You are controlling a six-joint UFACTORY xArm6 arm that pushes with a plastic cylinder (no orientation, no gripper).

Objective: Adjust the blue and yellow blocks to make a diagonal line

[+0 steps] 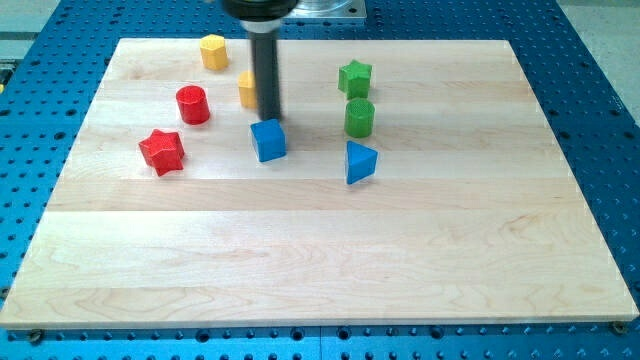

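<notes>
No jaws on this rig; my tip sits just behind blue cube, beside half-hidden yellow block, so an off-centre push risks spinning the cube away.

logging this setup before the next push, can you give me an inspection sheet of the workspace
surface: wooden board on a blue perforated table.
job's things: blue cube mid-board; blue wedge to its right; yellow hexagon at top left; yellow block partly hidden behind the rod.
clutter: red cylinder, red star, green star, green cylinder.
end effector: my tip is just behind the blue cube, right of the yellow block; contact cannot be told.
cables: nothing seen.
surroundings: metal mount at the top edge.
</notes>
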